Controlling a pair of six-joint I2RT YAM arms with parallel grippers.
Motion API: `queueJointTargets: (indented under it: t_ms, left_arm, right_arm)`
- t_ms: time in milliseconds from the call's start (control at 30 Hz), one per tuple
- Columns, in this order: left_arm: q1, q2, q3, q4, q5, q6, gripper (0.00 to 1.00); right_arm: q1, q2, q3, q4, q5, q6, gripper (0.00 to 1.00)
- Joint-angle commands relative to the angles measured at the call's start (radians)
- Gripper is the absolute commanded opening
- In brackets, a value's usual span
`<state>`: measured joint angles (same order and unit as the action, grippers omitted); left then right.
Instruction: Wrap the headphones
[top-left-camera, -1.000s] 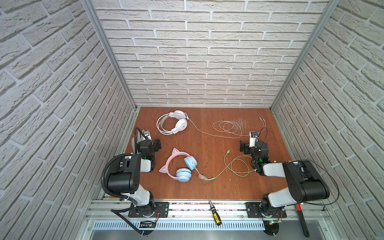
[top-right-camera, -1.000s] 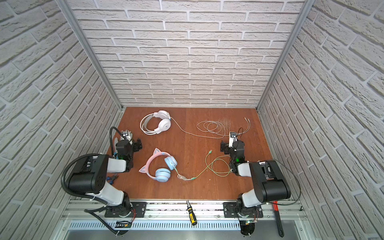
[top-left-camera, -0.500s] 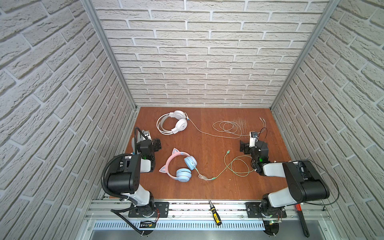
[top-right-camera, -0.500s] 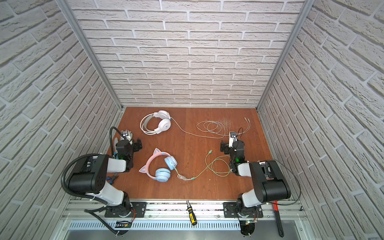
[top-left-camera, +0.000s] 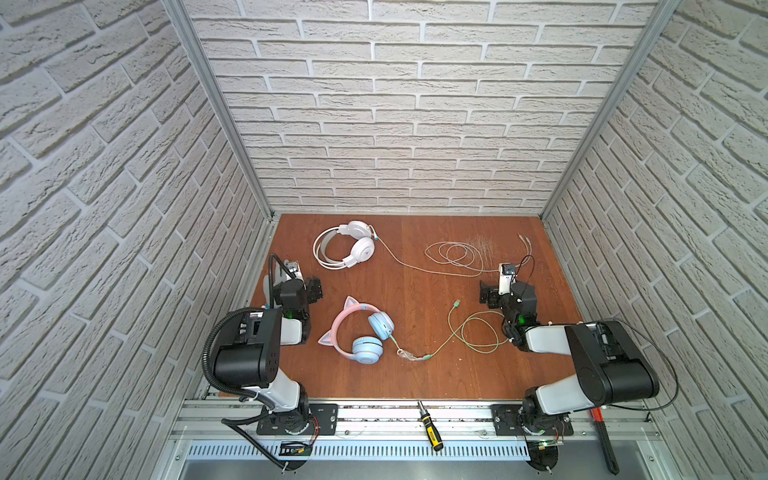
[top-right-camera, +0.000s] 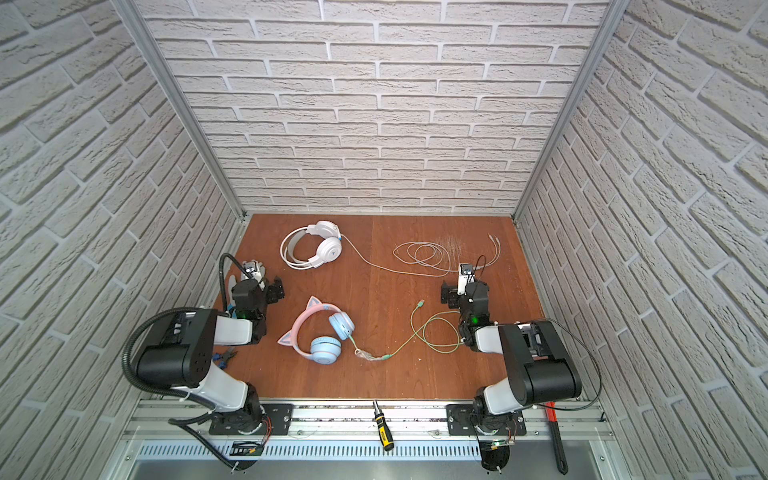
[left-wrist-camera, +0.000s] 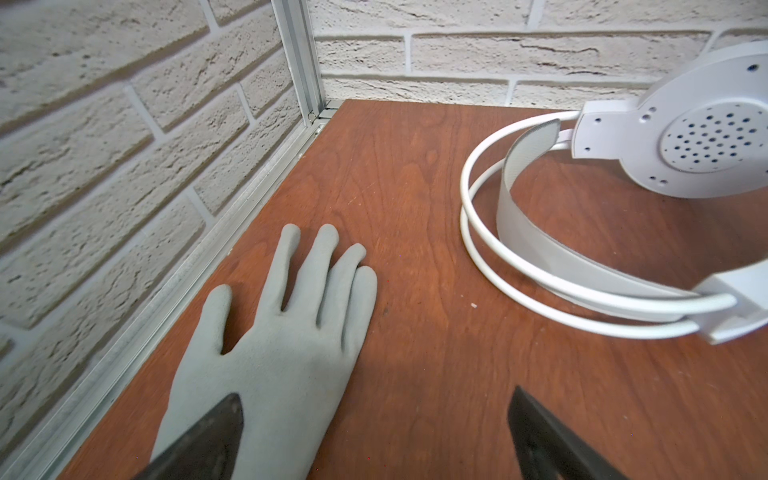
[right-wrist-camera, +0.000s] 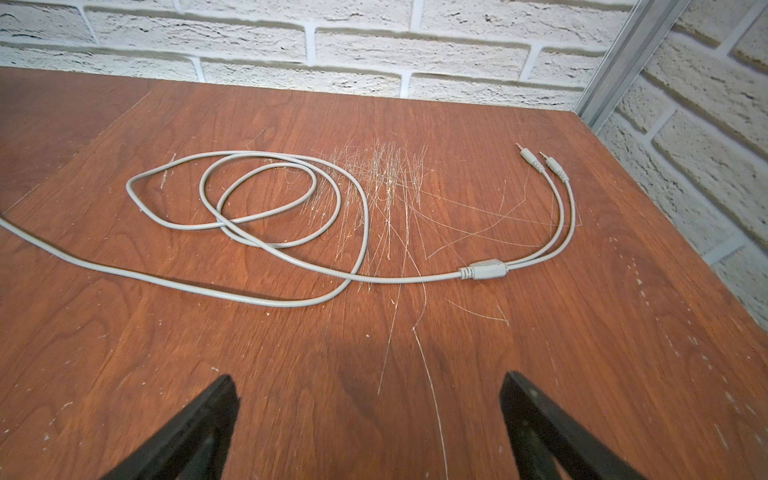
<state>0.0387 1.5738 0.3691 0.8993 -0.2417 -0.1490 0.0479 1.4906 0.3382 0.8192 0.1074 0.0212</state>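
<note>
In both top views the white headphones (top-left-camera: 349, 249) (top-right-camera: 316, 249) lie at the back left of the wooden table. Their white cable (top-left-camera: 453, 253) (top-right-camera: 424, 253) trails right into loose loops. The pink-banded cat-ear headphones (top-left-camera: 361, 332) (top-right-camera: 320, 336) with light-blue cups lie front centre, their green cable (top-left-camera: 469, 336) (top-right-camera: 432, 336) looping to the right. My left gripper (top-left-camera: 302, 286) (left-wrist-camera: 374, 397) is open and empty, short of the white headband (left-wrist-camera: 540, 249). My right gripper (top-left-camera: 503, 291) (right-wrist-camera: 369, 378) is open over bare wood, short of the white cable's loops (right-wrist-camera: 266, 199).
A grey glove (left-wrist-camera: 274, 357) (top-left-camera: 268, 284) lies flat by the left wall, partly under my left gripper's finger. Brick walls close in three sides. A screwdriver (top-left-camera: 430, 424) and a red-handled tool (top-left-camera: 602, 440) rest on the front rail. Pliers (top-right-camera: 224, 357) lie by the left arm.
</note>
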Motion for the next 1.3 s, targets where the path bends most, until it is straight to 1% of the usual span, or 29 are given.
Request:
queueJointTargets:
  t_ms: [0,333,433,467,533,600,667,800,867,933,1067,1167,1267]
  left_arm:
    - [0.006,0.000,-0.005,0.068,-0.008,0.009,0.98]
    - [0.006,-0.004,-0.010,0.077,-0.007,0.011,0.98]
    - [0.005,-0.053,-0.004,0.015,-0.014,0.005,0.98]
    - [0.005,-0.058,-0.014,0.037,-0.010,0.012,0.98]
    - [0.000,-0.094,-0.027,0.032,-0.019,0.011,0.98]
    - [-0.001,-0.154,-0.021,-0.028,-0.024,0.010,0.98]
    - [-0.001,-0.223,-0.002,-0.114,-0.023,0.012,0.98]
    - [-0.001,-0.354,0.033,-0.247,-0.002,0.013,0.98]
    - [-0.009,-0.433,0.094,-0.403,0.031,0.016,0.98]
    - [-0.022,-0.496,0.166,-0.562,0.034,0.016,0.98]
    - [-0.038,-0.588,0.309,-0.848,0.036,-0.044,0.98]
    - [-0.041,-0.615,0.403,-1.054,0.060,-0.117,0.98]
    - [-0.054,-0.604,0.501,-1.283,0.115,-0.174,0.98]
  right_arm:
    - [0.001,-0.021,0.013,0.028,0.000,0.003,0.99]
    - [0.001,-0.021,0.011,0.029,0.002,0.003,0.99]
    - [0.001,-0.027,0.007,0.042,-0.011,-0.010,0.99]
    - [0.001,-0.032,0.010,0.044,-0.032,-0.020,0.99]
    - [0.003,-0.067,0.034,-0.031,-0.045,-0.027,0.99]
    - [0.003,-0.104,0.060,-0.110,-0.043,-0.025,0.99]
    - [0.003,-0.155,0.083,-0.204,-0.042,-0.026,0.99]
    - [0.006,-0.247,0.117,-0.326,-0.032,-0.016,0.99]
    - [0.007,-0.292,0.160,-0.437,-0.027,0.012,0.99]
    - [0.007,-0.315,0.214,-0.551,-0.014,0.038,0.99]
    - [0.009,-0.336,0.290,-0.702,-0.024,0.099,0.99]
    - [0.012,-0.345,0.347,-0.813,-0.059,0.130,0.99]
    - [0.020,-0.359,0.411,-0.934,-0.101,0.137,0.99]
